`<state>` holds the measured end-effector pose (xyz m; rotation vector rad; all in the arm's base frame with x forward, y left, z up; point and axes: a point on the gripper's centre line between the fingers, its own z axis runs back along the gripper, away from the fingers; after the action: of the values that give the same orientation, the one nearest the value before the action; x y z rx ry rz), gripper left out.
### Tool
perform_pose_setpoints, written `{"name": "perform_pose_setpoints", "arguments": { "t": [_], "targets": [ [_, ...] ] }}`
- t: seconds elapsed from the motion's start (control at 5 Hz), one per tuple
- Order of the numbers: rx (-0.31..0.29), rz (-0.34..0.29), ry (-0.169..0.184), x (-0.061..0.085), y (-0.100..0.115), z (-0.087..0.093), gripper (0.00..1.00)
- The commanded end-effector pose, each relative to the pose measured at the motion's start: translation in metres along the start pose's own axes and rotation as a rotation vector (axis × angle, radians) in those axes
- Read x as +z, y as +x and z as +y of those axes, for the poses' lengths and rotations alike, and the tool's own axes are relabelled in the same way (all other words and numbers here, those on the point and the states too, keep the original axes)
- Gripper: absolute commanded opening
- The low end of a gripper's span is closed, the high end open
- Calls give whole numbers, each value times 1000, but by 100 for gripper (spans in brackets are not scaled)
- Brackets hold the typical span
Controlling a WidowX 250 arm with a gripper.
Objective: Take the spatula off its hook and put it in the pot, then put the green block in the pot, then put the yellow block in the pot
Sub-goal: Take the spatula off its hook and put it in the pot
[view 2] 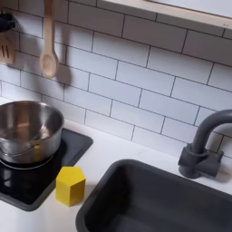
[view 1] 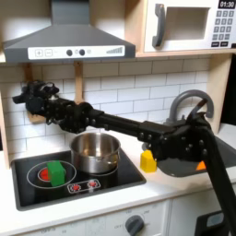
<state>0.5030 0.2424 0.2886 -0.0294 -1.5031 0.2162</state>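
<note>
In the first exterior view my gripper (view 1: pixel 29 93) is stretched far left against the tiled wall under the hood. It looks shut on the handle of the wooden spatula (view 1: pixel 35 115), which hangs down from it. The second exterior view shows the spatula's slotted head (view 2: pixel 5 50) at the left edge, below the dark gripper (view 2: pixel 7 20). The steel pot (view 1: pixel 95 152) (view 2: pixel 27 129) stands on the stove's right burner. On the left burner's red ring sits the green block (view 1: pixel 57 171). The yellow block (view 1: pixel 147 161) (view 2: pixel 70 186) rests on the counter between stove and sink.
A wooden spoon (view 1: pixel 78 81) (view 2: pixel 49 47) hangs on the wall beside the spatula. My arm spans above the pot. The dark sink (view 2: pixel 136 195) with its faucet (view 2: pixel 204 145) lies to the second exterior view's right. A small orange piece (view 1: pixel 200 166) is in the sink.
</note>
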Motion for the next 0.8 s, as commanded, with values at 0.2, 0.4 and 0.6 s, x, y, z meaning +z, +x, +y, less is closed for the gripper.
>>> {"name": "perform_pose_setpoints", "arguments": {
  "t": [0.2,0.4,0.6],
  "targets": [
    [3,-15,-20,14,4,1,0],
    [12,-16,-12,22,6,5,0],
    [7,-29,1,27,14,13,0]
  ]
}}
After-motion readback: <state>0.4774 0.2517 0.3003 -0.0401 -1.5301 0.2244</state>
